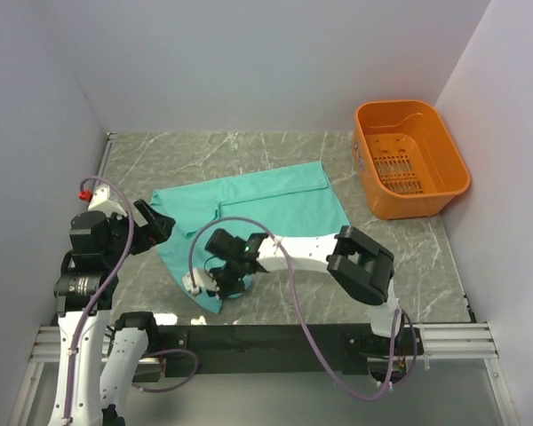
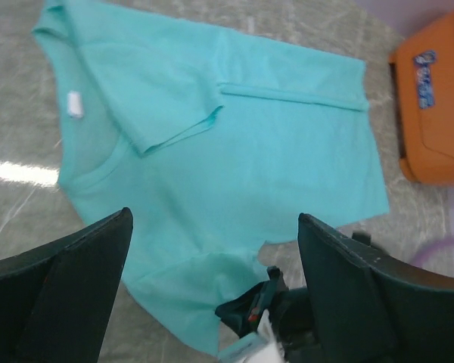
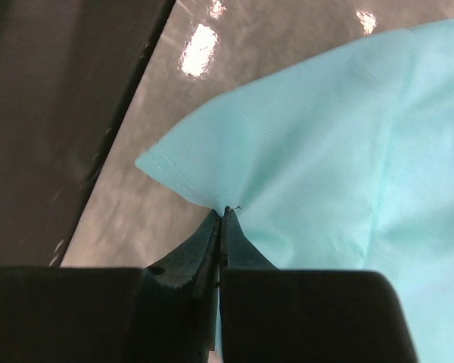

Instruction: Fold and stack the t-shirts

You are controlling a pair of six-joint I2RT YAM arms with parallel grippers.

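Observation:
One teal t-shirt [image 1: 266, 200] lies spread on the marble table, with a sleeve folded over its body [image 2: 174, 113]. My right gripper [image 1: 215, 286] is at the shirt's near corner, and its jaws are shut on the hem there [image 3: 222, 215]. The cloth [image 3: 325, 136] puckers up from the pinch. My left gripper [image 1: 155, 224] hovers at the shirt's left edge near the neck. It is open [image 2: 214, 223], nothing sits between its fingers, and the shirt [image 2: 234, 151] lies below it. The right gripper [image 2: 265, 302] also shows low in the left wrist view.
An orange plastic basket [image 1: 370, 169] stands at the back right of the table [image 1: 249, 146], also seen at the right edge of the left wrist view as the basket [image 2: 435, 113]. White walls close in on the left, back and right. A black rail [image 3: 53, 113] runs along the table's near edge.

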